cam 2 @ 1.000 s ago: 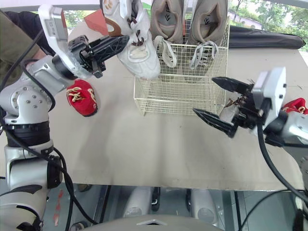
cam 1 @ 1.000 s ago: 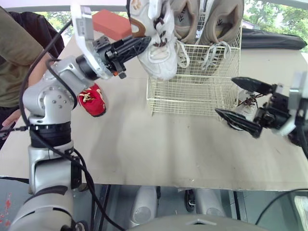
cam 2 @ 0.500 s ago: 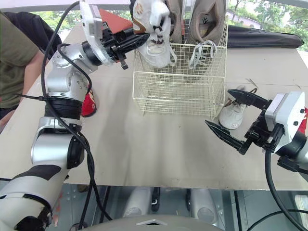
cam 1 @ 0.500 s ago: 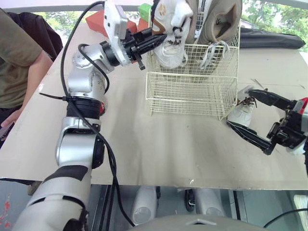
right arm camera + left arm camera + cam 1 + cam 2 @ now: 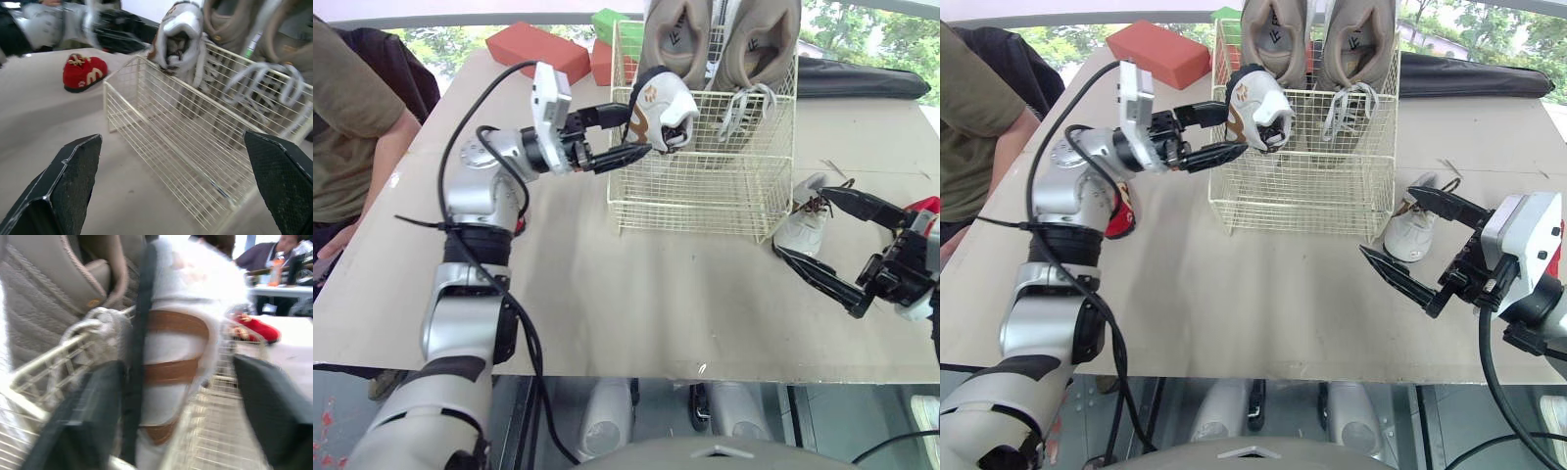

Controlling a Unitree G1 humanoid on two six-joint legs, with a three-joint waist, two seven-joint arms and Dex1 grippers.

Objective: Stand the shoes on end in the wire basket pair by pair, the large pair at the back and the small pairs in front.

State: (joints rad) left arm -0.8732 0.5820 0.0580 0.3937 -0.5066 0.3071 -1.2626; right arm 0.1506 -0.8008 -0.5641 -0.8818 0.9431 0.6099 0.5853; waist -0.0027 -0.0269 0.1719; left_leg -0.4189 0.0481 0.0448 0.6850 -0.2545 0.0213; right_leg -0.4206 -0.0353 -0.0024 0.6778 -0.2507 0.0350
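Observation:
A white shoe with brown stripes (image 5: 663, 98) stands at the front left corner of the wire basket (image 5: 705, 191), partly above the rim. My left gripper (image 5: 639, 129) is open, one finger on either side of that shoe (image 5: 171, 357). Two large tan shoes (image 5: 715, 39) stand on end at the back of the basket. A small white shoe (image 5: 801, 223) lies on the table by the basket's right side. My right gripper (image 5: 800, 223) is open beside it, its fingertips spread above and below the shoe in the head views. One red shoe (image 5: 83, 72) lies behind my left arm.
Another red shoe (image 5: 927, 206) shows behind my right gripper. Red boxes (image 5: 536, 49) and a green box (image 5: 610, 22) sit at the table's back left. A black bag (image 5: 862, 78) lies at the back right. A person (image 5: 352, 127) stands at the left edge.
My left gripper brought the white and brown shoe from above down into the basket's front left corner, and its fingers have spread apart. The right gripper drew back toward the small white shoe.

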